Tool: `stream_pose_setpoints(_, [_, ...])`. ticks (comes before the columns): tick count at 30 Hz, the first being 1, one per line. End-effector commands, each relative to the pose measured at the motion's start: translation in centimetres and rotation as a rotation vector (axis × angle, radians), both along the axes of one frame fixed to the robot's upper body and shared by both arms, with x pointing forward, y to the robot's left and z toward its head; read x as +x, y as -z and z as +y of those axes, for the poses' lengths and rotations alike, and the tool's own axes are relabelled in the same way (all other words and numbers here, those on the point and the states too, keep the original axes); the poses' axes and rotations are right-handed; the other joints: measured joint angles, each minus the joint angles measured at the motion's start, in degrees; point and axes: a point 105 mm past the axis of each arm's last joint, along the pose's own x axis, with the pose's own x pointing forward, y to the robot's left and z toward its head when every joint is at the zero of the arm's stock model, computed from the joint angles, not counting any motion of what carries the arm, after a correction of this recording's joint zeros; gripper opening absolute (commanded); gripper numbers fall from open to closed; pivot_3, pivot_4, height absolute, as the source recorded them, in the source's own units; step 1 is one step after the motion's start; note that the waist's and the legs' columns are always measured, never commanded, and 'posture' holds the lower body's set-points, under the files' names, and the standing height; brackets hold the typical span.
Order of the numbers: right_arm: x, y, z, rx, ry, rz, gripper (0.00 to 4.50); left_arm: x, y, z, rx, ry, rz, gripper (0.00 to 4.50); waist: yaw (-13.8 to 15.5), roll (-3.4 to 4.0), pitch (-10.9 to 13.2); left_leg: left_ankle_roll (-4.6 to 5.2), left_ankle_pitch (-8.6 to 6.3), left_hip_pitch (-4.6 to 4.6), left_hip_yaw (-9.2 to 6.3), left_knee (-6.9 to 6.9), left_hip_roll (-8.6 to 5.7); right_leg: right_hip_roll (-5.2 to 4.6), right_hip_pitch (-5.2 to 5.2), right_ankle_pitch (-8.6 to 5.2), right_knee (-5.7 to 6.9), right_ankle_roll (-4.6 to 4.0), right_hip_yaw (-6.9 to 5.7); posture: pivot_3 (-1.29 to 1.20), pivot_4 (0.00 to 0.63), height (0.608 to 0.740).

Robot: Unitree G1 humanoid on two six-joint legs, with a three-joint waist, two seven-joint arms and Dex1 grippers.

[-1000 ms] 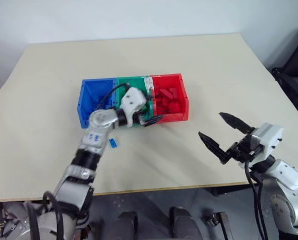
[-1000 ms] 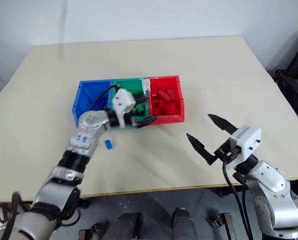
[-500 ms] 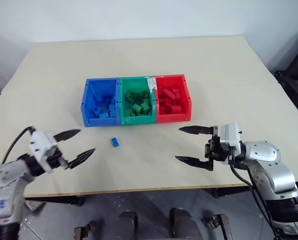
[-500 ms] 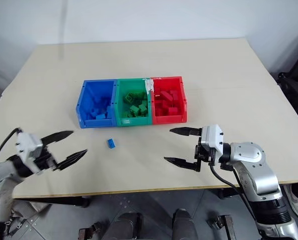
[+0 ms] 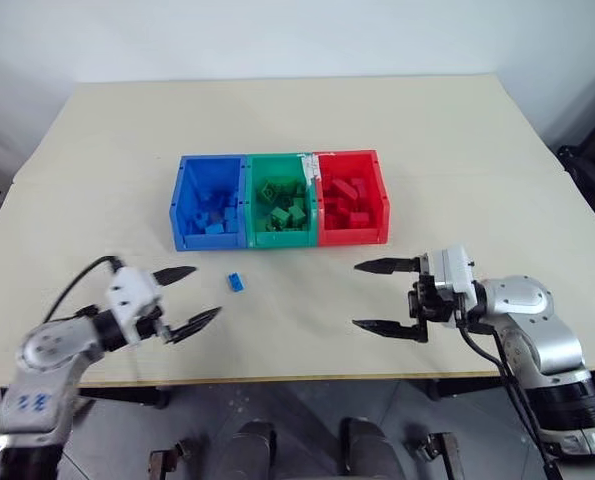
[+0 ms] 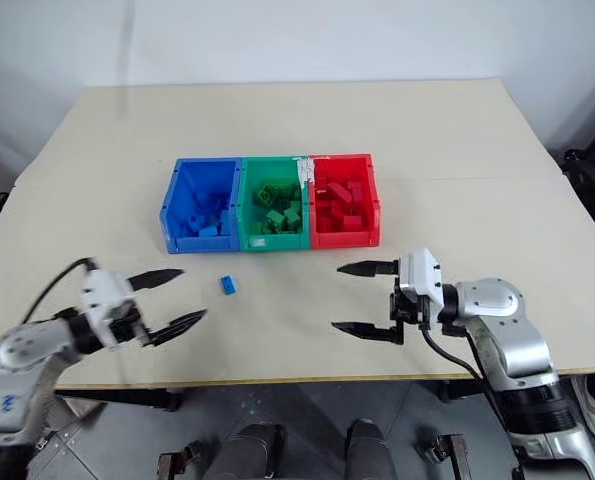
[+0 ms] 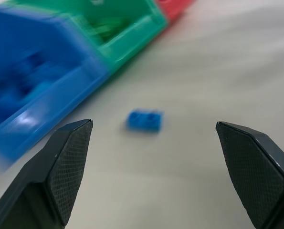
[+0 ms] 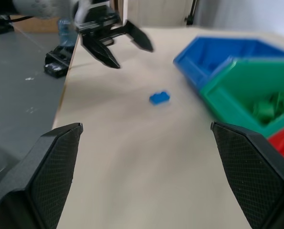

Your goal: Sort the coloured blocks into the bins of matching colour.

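Three joined bins sit mid-table: the blue bin [image 5: 210,202], the green bin [image 5: 281,198] and the red bin [image 5: 351,197], each holding several blocks of its own colour. One small blue block [image 5: 236,282] lies loose on the table just in front of the blue bin; it also shows as the blue block [image 7: 145,119] in the left wrist view. My left gripper [image 5: 183,298] is open and empty, to the left of and nearer than that block, pointing toward it. My right gripper [image 5: 379,296] is open and empty in front of the red bin, pointing left.
The beige table [image 5: 427,150] spreads wide around the bins. Its front edge runs just below both grippers. Dark equipment stands off the table's right side [image 5: 592,170].
The left arm has pulled back from over the green bin to the table's front left, jaws open. The right gripper has swung to point left. The camera view shifted slightly.
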Motion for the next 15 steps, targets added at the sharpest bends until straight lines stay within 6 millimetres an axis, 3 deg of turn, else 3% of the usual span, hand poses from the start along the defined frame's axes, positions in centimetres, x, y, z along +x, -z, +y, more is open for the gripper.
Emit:
stream_pose_setpoints(1, [-0.6, -0.7, -1.0, -0.009, 0.017, -0.017, 4.50, 1.5, 1.9, -0.7, 0.061, 0.035, 0.063, 4.35, -0.2, 0.02, 0.0, 0.00, 0.00, 0.02, 0.00, -0.02, -0.01, 0.00, 0.00, 0.00, 0.02, -0.01, 0.00, 0.00, 0.150, 0.740])
stream_pose_setpoints(5, [-1.2, -0.6, -1.7, -0.017, 0.056, -0.009, 4.50, 2.7, 3.7, -0.4, 0.149, 0.065, 0.135, 4.35, -1.2, 0.03, 0.0, -0.01, 0.00, 0.02, 0.09, -0.12, 0.02, 0.03, -0.09, 0.00, 0.03, -0.01, 0.03, 0.00, 0.150, 0.740])
stream_pose_setpoints(11, [-2.1, -0.4, -2.0, -0.009, 0.109, 0.000, 4.50, 4.7, 3.8, 0.0, 0.167, 0.044, 0.146, 4.35, -1.1, 0.02, 0.0, 0.00, 0.00, 0.03, 0.04, 0.05, -0.01, -0.01, 0.01, 0.00, 0.05, 0.00, 0.00, 0.00, 0.150, 0.740])
stream_pose_setpoints(15, [-2.5, -0.3, -1.9, 0.004, 0.132, 0.000, 4.50, 4.9, 4.3, -0.3, 0.167, 0.056, 0.188, 4.21, -1.1, 0.05, 0.0, -0.02, 0.01, 0.06, 0.04, 0.07, -0.01, -0.01, 0.02, 0.01, 0.11, 0.01, 0.01, 0.00, 0.150, 0.740])
